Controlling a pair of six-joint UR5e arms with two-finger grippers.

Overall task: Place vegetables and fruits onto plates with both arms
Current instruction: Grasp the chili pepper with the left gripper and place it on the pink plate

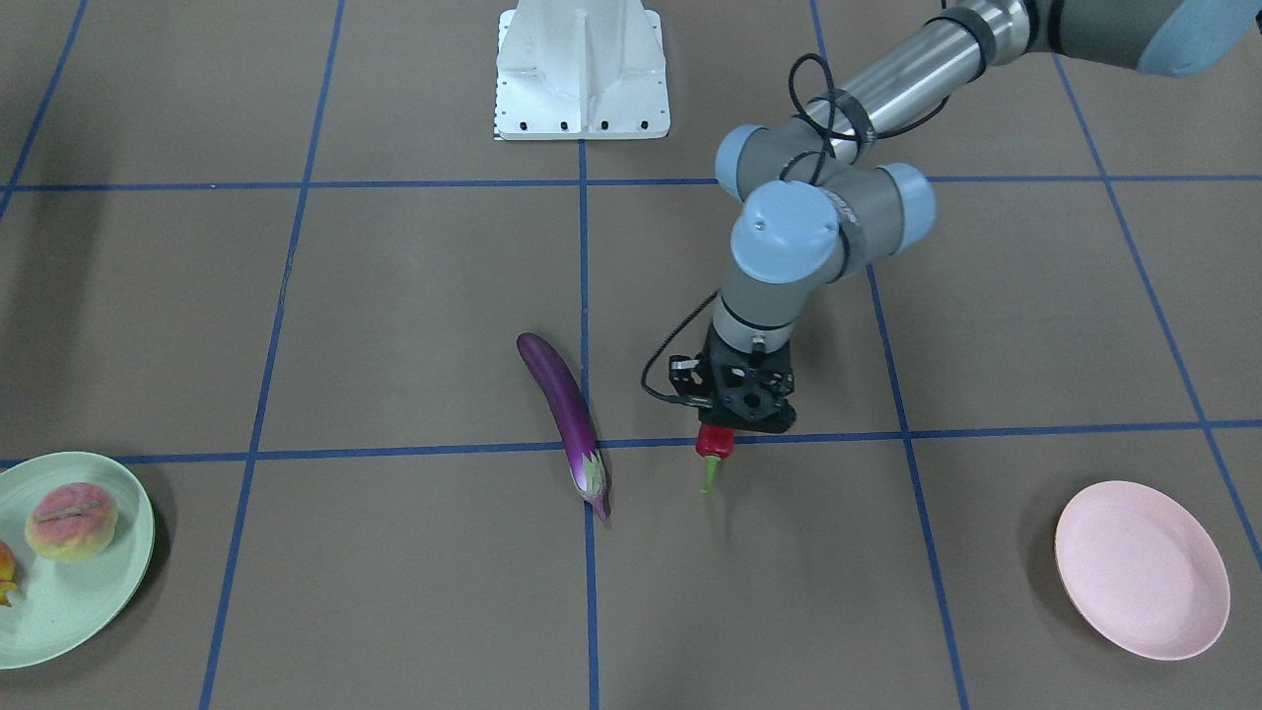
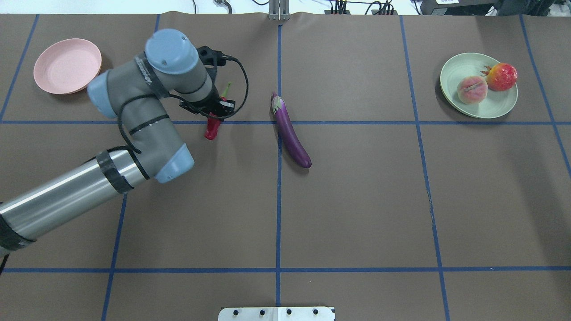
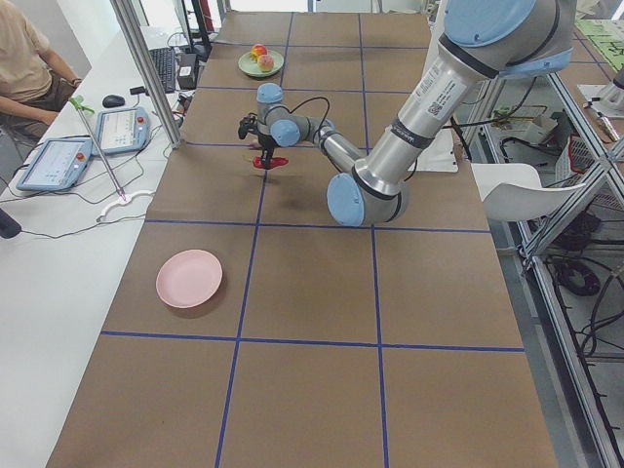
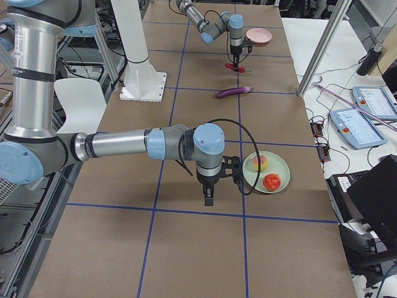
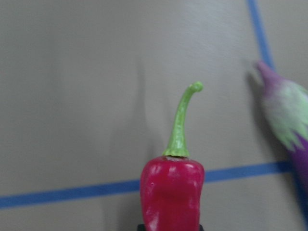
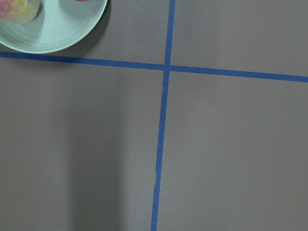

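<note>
The left tool is pinching the chili by its red body, jaws closed in on it, with the green stem sticking out free beyond the fingertips. The chili seems to be hanging just above the desk, over a blue tape line, though the side view is too small to be sure. The main risk is lying in that grip: the skin is looking glossy and much of the fruit is reaching out past the jaws, so a quick swing could be turning it in the jaws or letting it slip out short of the pink plate, which is sitting bare and well apart on the robot's left. A release too near the rim could also be sending it rolling off. Nothing is standing between the chili and that plate. The eggplant is lying near on the other side, out of the path, waiting on the desk. A black cable is looping off the wrist and could be dragging if the arm drops low. The peach and pomegranate are already resting on the green plate. The right tool is hanging near that plate, pointing down; I cannot tell how far it is open. The white base is standing well clear.
</note>
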